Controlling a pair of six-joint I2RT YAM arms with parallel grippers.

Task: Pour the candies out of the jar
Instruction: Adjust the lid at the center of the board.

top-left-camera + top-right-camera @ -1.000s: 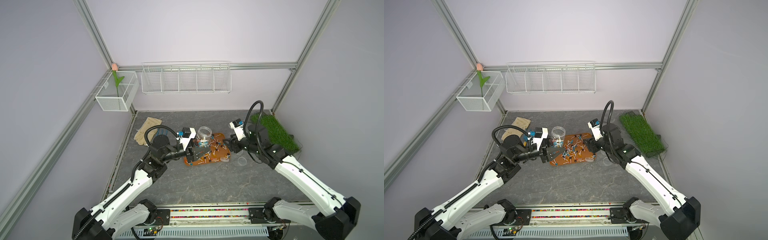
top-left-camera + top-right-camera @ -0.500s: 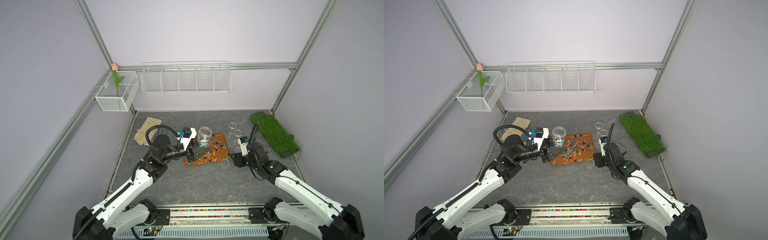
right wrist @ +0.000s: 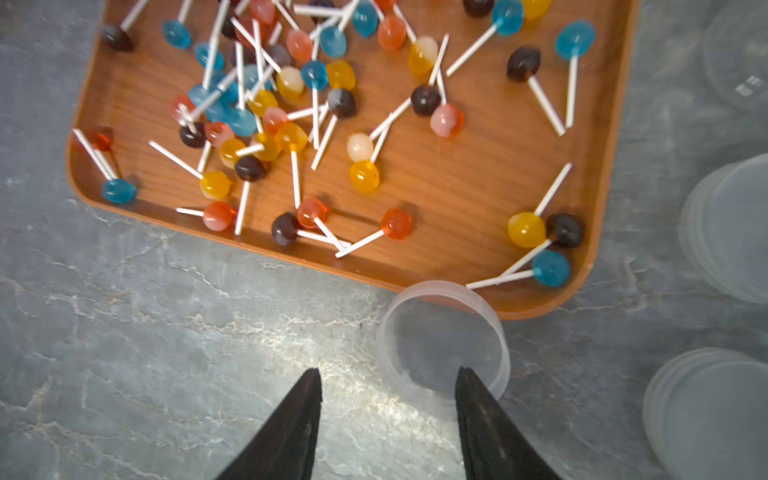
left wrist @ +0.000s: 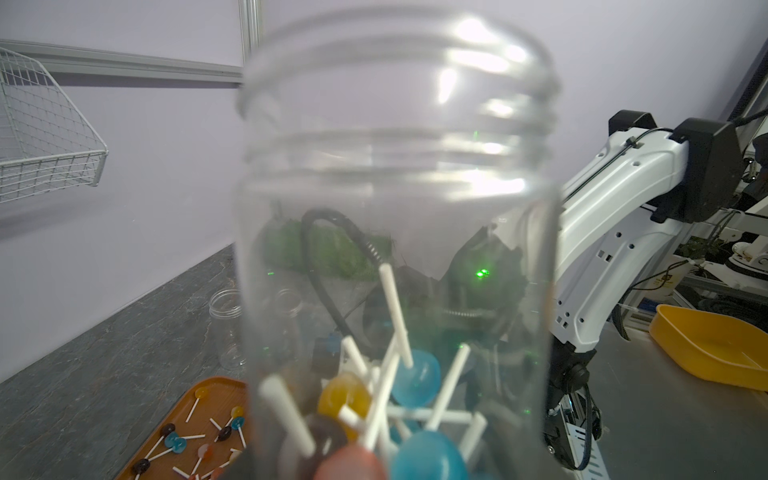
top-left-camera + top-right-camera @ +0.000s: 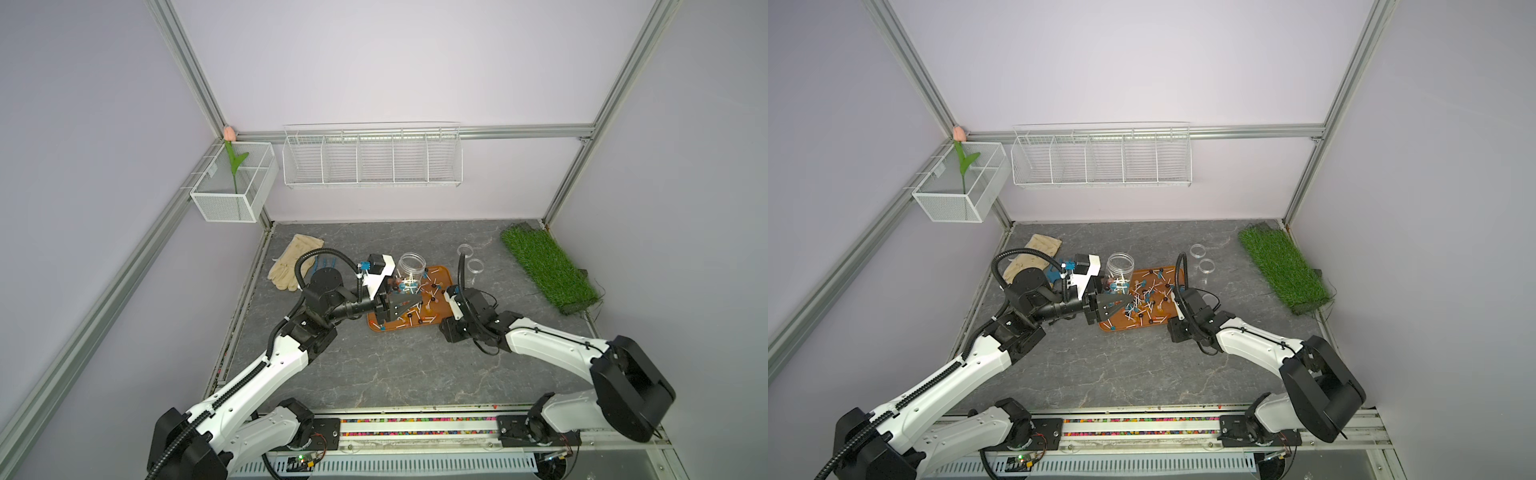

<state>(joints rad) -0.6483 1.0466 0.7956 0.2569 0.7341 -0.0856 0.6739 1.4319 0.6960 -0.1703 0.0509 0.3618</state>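
Observation:
My left gripper (image 5: 401,307) is shut on the base of the clear jar (image 5: 411,268), which it holds over the left end of the brown tray (image 5: 442,272) with the mouth pointing up and away. A few candies (image 4: 415,378) lie in the jar's bottom. Many candies (image 3: 291,104) are scattered on the tray (image 3: 478,187). My right gripper (image 3: 388,390) is open and points down at the table by the tray's near right corner. Nothing is between its fingers. One finger overlaps a small clear lid (image 3: 442,340).
Two small clear containers (image 5: 465,250) (image 5: 475,266) stand behind the tray. Stacks of clear lids (image 3: 731,228) lie to the side of my right gripper. A grass mat (image 5: 544,270) lies at the right, gloves (image 5: 291,266) at the left. A wire basket (image 5: 372,156) hangs on the back wall.
My right arm has drawn back from above the tray's right end and dropped low at its near right corner. The left arm and the jar have stayed put.

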